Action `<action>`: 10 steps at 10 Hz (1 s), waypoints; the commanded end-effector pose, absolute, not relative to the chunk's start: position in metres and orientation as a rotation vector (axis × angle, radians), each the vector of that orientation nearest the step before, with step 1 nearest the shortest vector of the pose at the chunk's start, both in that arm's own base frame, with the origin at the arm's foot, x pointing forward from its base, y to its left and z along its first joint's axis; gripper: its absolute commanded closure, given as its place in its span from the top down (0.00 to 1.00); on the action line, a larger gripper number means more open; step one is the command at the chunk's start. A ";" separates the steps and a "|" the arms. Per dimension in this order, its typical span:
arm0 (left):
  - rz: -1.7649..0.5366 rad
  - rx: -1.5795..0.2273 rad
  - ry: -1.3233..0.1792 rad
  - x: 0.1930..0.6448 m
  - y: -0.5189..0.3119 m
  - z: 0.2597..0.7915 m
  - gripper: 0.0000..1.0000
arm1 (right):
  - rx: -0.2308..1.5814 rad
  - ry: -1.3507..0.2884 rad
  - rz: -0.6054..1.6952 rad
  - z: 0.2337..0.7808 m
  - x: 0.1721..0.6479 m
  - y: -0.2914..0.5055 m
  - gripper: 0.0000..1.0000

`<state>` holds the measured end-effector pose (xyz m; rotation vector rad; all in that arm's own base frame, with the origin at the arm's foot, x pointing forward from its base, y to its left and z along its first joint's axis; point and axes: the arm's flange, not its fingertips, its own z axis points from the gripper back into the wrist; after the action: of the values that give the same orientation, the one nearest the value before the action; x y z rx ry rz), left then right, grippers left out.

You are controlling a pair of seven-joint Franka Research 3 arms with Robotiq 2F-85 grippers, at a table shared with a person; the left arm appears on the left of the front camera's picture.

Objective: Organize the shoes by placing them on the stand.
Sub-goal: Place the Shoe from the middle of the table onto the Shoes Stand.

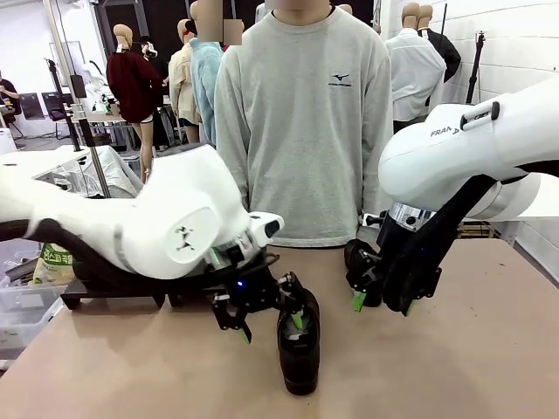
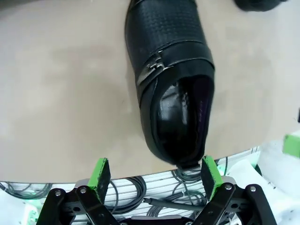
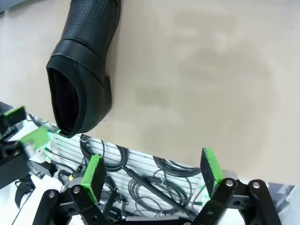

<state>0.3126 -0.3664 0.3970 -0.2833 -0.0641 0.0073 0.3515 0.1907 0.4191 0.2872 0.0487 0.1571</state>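
Note:
One black shoe (image 1: pixel 299 349) with a textured toe and a buckle strap stands on the tan table, toe toward the far edge. My left gripper (image 1: pixel 271 321) hangs open just behind its heel, one finger beside the shoe's opening. In the left wrist view the shoe (image 2: pixel 173 79) lies ahead of the open gripper (image 2: pixel 154 174), its heel close to the right pad (image 2: pixel 211 171). My right gripper (image 1: pixel 383 303) is open and holds nothing, to the right of the shoe. The right wrist view has the shoe (image 3: pixel 82 61) at upper left, well apart from the open gripper (image 3: pixel 152 171). The stand (image 1: pixel 79 292) sits at far left, mostly hidden behind my left arm.
A person in a grey sweatshirt (image 1: pixel 306 122) stands at the far side of the table. A dark rounded shape (image 2: pixel 258 3), perhaps another shoe, is cut off at the top of the left wrist view. Bare tabletop (image 1: pixel 489 349) stretches to the right.

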 end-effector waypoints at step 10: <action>0.055 -0.063 -0.065 0.335 -0.419 0.340 0.56 | 0.291 0.049 0.164 0.421 0.352 0.192 1.00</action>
<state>0.3334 -0.4112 0.3367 -0.0827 -0.0502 0.0371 0.3511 0.1914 0.4194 0.2865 0.0480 0.1589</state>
